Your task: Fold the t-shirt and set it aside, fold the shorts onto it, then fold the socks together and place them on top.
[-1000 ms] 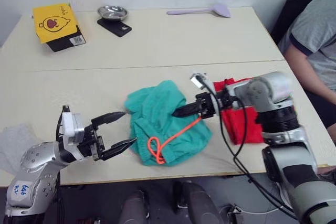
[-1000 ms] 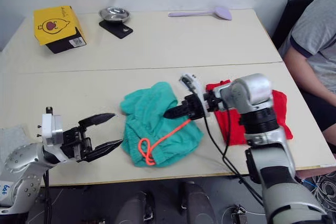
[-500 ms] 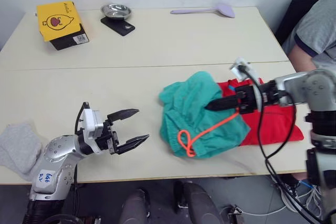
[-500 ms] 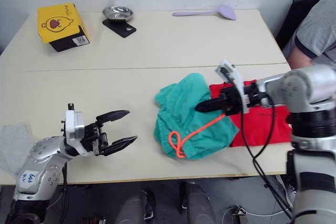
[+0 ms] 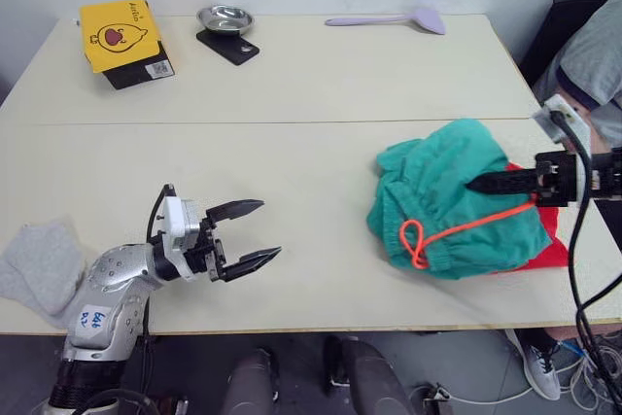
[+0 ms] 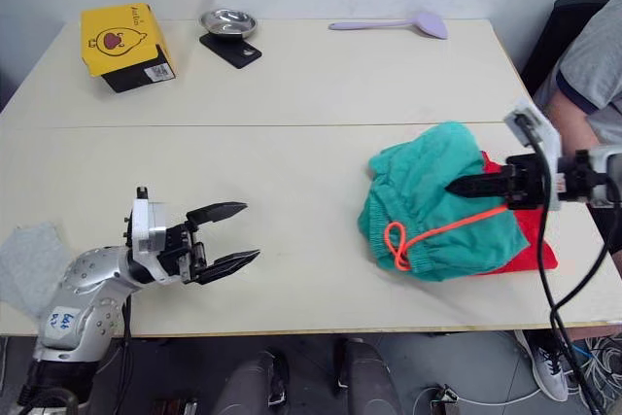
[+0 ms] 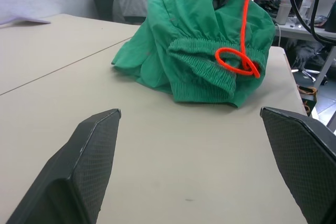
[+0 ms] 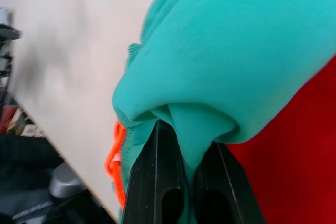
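The teal-green shorts point(image 5: 452, 203) lie bunched near the table's right edge, their orange drawstring point(image 5: 418, 237) looped at the front. They cover most of the red t-shirt point(image 6: 533, 238), whose edge shows beneath them. My right gripper point(image 5: 470, 185) is shut on a fold of the shorts point(image 8: 220, 61), with the t-shirt point(image 8: 294, 150) behind. Far to the left, my left gripper point(image 5: 270, 228) hovers open over bare table, well apart from the shorts point(image 7: 199, 51). The grey socks point(image 5: 44, 264) lie at the front left edge.
At the back of the table are a yellow box point(image 5: 119, 31), a metal bowl point(image 5: 224, 18) on a black block, and a purple spoon point(image 5: 389, 18). A person point(image 5: 595, 46) sits by the right edge next to a dark chair.
My right gripper has pulled the shorts to the right, from beside the t-shirt to on top of it. The camera has barely moved. The left gripper has stayed open.
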You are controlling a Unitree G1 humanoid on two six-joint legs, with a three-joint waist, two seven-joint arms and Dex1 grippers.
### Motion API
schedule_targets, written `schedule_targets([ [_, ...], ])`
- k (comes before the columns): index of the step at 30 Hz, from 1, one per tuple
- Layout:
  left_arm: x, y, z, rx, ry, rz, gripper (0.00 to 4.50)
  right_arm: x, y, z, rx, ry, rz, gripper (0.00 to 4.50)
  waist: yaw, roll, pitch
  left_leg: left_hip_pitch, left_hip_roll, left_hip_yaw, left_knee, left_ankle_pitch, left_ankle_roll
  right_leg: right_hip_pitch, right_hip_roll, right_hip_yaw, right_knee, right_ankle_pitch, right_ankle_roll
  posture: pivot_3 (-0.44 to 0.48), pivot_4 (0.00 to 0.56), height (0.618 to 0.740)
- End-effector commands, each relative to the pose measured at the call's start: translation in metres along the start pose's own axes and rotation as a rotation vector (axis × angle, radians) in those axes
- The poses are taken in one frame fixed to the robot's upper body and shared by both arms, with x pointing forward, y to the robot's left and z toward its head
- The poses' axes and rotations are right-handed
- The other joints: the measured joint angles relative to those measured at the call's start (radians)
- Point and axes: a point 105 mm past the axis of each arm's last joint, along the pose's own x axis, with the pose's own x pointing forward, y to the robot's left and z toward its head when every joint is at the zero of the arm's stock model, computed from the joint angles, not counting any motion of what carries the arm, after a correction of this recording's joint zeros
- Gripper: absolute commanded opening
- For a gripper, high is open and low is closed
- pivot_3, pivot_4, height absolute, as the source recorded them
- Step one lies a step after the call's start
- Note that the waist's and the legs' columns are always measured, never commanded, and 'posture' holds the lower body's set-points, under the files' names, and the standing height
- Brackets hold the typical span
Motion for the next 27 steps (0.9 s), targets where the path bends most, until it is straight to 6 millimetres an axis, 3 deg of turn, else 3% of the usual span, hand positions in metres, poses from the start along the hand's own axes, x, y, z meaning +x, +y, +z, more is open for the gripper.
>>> schedule_targets([
  [1,0.000,0.000,0.006,0.023,-0.001,-0.021,4.48,-0.023,-0.017,0.008,-0.024,-0.043,-0.070,0.00,-0.002,0.000,0.000,0.000,0.000,0.000,0.000,0.000,0.000,0.000,0.000,0.000,0.000,0.000,0.000,0.000,0.150,0.740],
  [6,0.000,0.001,0.007,0.022,0.003,-0.022,4.48,-0.032,-0.060,-0.003,0.010,-0.055,-0.189,0.00,-0.002,0.000,0.000,0.001,0.001,0.001,0.000,0.001,-0.002,0.000,0.002,0.001,0.001,0.000,0.000,0.000,0.150,0.740],
  [13,0.003,-0.001,0.007,0.018,0.004,-0.033,4.48,-0.009,-0.100,-0.019,-0.042,-0.026,-0.302,0.00,-0.003,0.001,0.000,0.003,0.001,0.003,0.001,0.006,-0.009,0.000,0.003,0.005,0.002,0.001,0.001,0.000,0.150,0.740],
  [18,0.001,0.000,0.007,0.024,0.015,-0.030,4.48,0.000,-0.103,-0.025,-0.055,-0.030,-0.276,0.00,-0.001,0.002,0.001,0.003,0.001,0.004,0.001,0.006,-0.009,0.000,0.003,0.006,0.003,0.002,0.001,0.000,0.150,0.740],
  [23,-0.004,-0.001,0.006,0.007,0.029,-0.034,4.50,-0.013,-0.104,-0.030,-0.089,-0.032,-0.307,1.36,-0.001,0.002,0.001,0.003,0.001,0.004,0.001,0.006,-0.009,0.000,0.003,0.007,0.003,0.002,0.001,0.000,0.150,0.740],
  [27,-0.013,-0.001,0.004,-0.031,0.057,-0.004,4.50,-0.047,-0.098,-0.010,-0.291,-0.182,-0.372,2.80,0.000,0.006,0.001,0.003,0.001,0.005,0.001,0.006,-0.009,0.000,0.003,0.007,0.004,0.002,0.001,0.000,0.150,0.740],
])
